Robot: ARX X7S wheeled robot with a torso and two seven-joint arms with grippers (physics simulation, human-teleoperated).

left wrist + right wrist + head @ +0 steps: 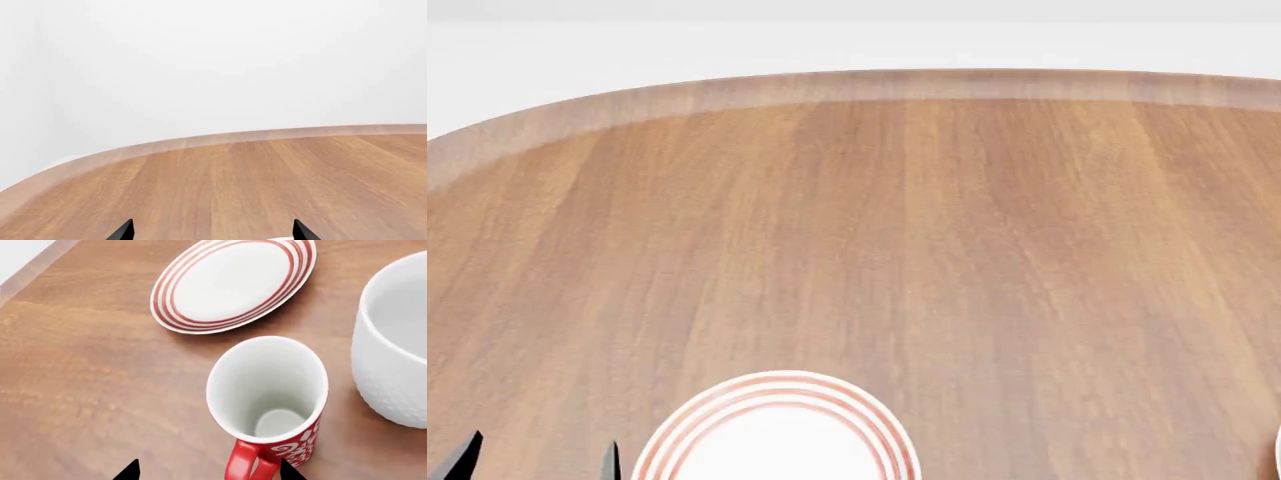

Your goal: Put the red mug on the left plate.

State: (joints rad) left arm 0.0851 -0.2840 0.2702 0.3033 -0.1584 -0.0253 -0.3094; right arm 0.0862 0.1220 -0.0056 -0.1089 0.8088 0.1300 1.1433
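A bare simulated dining or kitchen-like setting: a rounded wooden counter [961, 230] with a pale edge stands against plain white walls. Tableware suggests a home, with a red-ringed plate [233, 282], a red patterned mug [270, 400] and a white mug [393, 345].

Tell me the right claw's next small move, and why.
Probably ease the right claw down around the red mug's handle, then close. Its open tips flank the handle, and the mug stands upright on the table, not yet on a plate.

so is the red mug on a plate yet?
No, in the right wrist view the red mug stands on bare table, apart from the plate.
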